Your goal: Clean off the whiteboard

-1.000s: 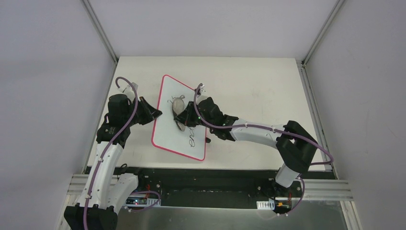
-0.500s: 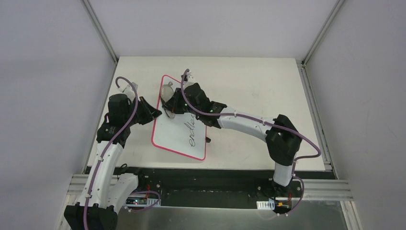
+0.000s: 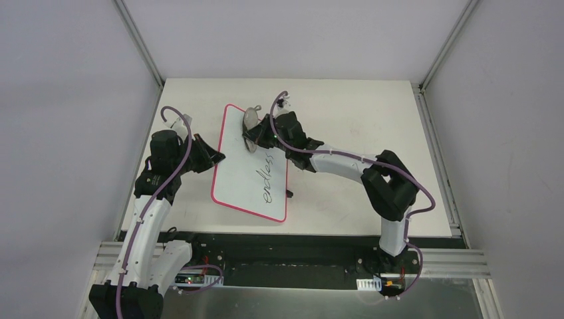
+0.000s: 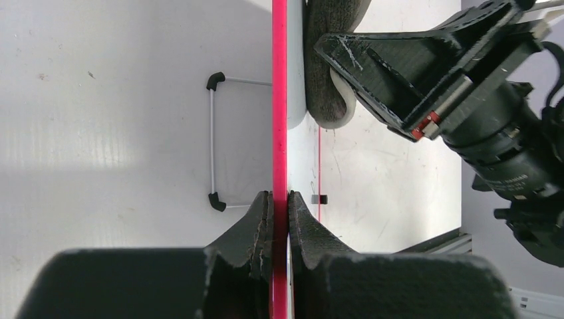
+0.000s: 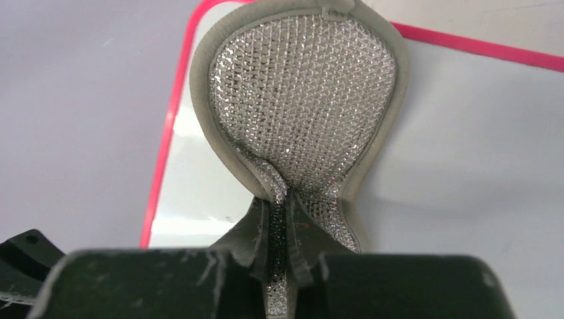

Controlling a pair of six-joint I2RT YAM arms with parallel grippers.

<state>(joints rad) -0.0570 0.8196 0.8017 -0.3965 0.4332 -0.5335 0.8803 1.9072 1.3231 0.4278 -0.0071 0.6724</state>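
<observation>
The whiteboard lies tilted on the table, white with a red-pink frame and black handwriting along its right side. My left gripper is shut on the board's left edge; in the left wrist view the pink frame runs between the fingers. My right gripper is shut on a grey peanut-shaped pad at the board's far corner. In the right wrist view the pad shows a silver mesh face, pinched at its waist by the gripper, over the board's corner.
The board's wire stand with black ends shows under the board in the left wrist view. A small black tab sits at the board's right edge. Grey walls close in left, right and behind. The arm rail runs along the near edge.
My right gripper has swept the pad from the board's middle up to the far left corner, then right along the top edge. Writing at the top is gone. The left gripper has not moved.
</observation>
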